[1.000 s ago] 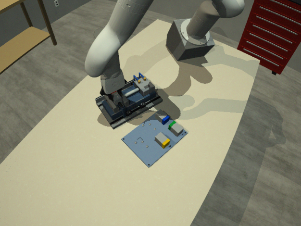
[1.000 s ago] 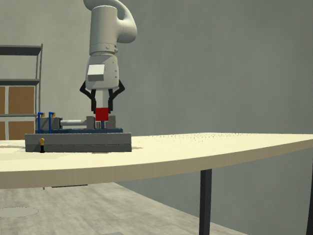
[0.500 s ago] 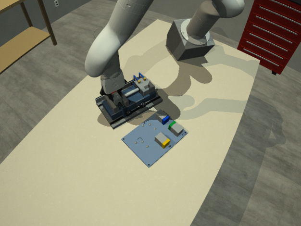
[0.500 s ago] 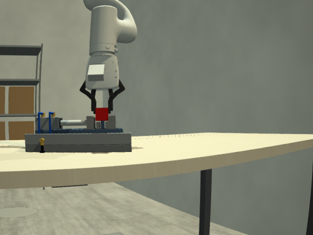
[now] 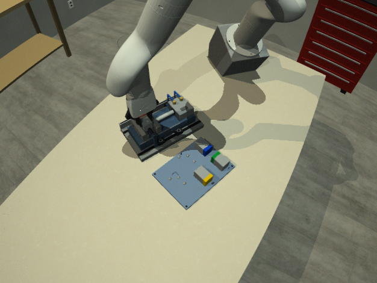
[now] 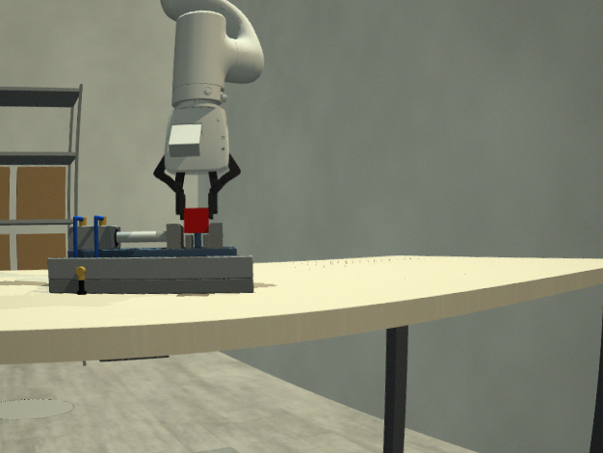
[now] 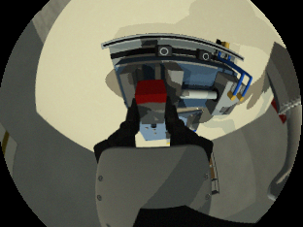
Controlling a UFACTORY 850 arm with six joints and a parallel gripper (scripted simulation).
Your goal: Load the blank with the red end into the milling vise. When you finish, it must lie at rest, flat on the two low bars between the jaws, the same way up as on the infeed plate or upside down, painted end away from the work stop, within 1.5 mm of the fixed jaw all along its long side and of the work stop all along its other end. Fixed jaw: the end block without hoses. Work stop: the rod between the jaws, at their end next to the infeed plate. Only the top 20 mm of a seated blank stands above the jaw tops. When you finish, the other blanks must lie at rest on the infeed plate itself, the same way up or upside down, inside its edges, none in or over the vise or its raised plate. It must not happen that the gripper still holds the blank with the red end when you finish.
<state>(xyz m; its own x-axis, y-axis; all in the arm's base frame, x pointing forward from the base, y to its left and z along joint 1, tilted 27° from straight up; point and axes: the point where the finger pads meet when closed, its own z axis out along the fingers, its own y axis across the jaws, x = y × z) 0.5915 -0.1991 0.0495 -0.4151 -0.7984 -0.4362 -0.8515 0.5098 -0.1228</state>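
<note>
Gripper (image 6: 196, 210) pointing straight down over the milling vise (image 6: 145, 242), black fingers (image 6: 179, 199) closed part-way on the blank with the red end (image 6: 196, 220) and gripping it by its two sides. Blank held above the gap between the two grey jaw blocks, red face square and matte toward the exterior camera, lower edge just below the jaw tops; not resolvable whether it touches either jaw. Vise body blue, jaws plain grey blocks, a smooth pale cylindrical rod (image 6: 141, 236) running left to the end block carrying two blue hoses (image 6: 76, 235) with yellow fittings. Vise seated on a thick grey raised plate (image 6: 145, 275), rectangular, with a small yellow-capped black post (image 6: 81, 279) at its near left. In the top view, infeed plate (image 5: 182, 188) thin, flat, blue-grey, square-cornered, with small pale pins and a corner mark on its bare left part. Three grey blanks on or at the plate: one with a yellow end (image 5: 203, 175), one with a green end (image 5: 220, 161), one with a blue end (image 5: 203, 147) at the plate's far edge. Table top (image 5: 91, 213) cream, smooth, curved along its edges, carried on dark square legs (image 6: 395, 389). Arm base on a grey block pedestal (image 5: 226, 64) at the far end of the table. Floor (image 5: 329, 219) grey with a streaked plank pattern. Red drawer cabinet (image 5: 338, 42) with metal handles at far right; wooden shelf unit (image 5: 59, 30) at far left; walls plain grey.
</note>
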